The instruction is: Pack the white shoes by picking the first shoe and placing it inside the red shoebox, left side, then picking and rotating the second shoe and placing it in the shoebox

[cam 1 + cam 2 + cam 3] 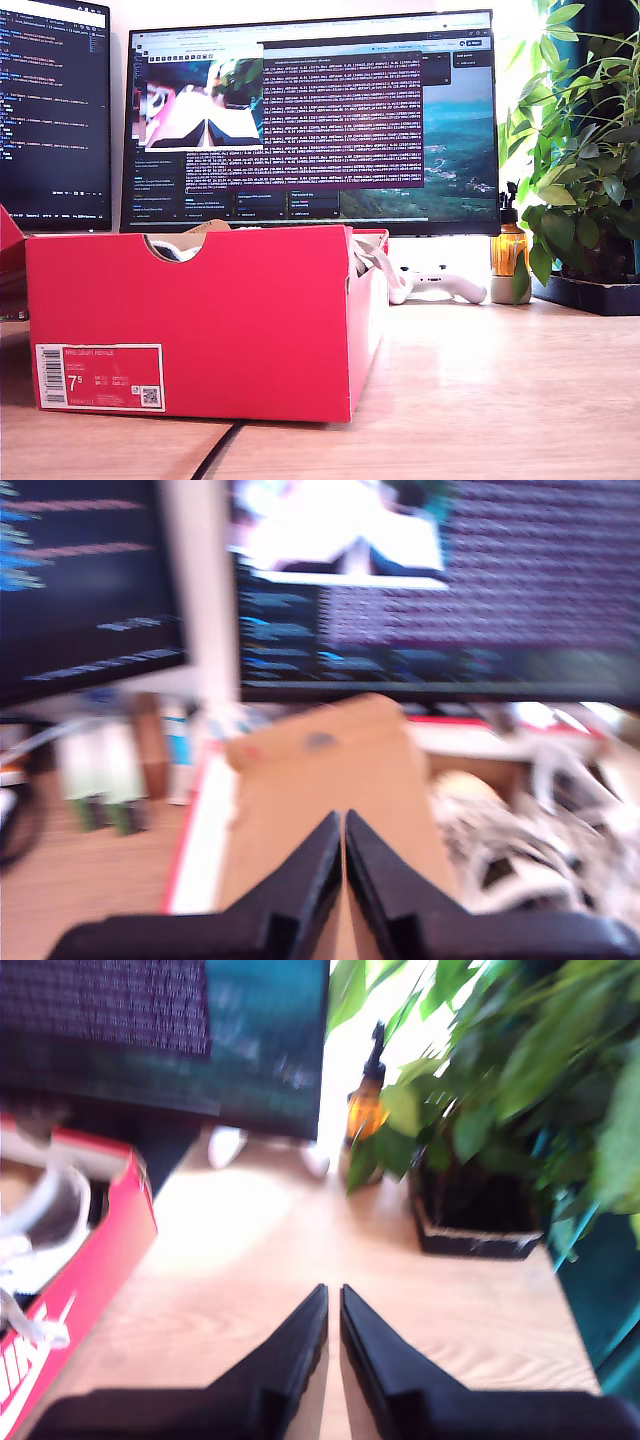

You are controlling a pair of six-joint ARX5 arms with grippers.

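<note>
Though leather shoes point(520, 850) like these are light and fairly stiff, their laces are loose and floppy, so I judge the firm heel or side wall the best place to grip. Both appear to lie inside the red shoebox point(200, 320), beside a brown cardboard flap point(330, 770). My first hand point(343, 825) hangs pinched together over the box; my second hand point(332, 1300), equally narrow, hangs over bare worktop point(400, 1300) beside it.

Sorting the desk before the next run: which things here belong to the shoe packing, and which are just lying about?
Job:
bright red cardboard shoebox
white laced shoes inside it

Lying about:
white game controller
amber pump bottle
leafy potted plant
two monitors
</note>
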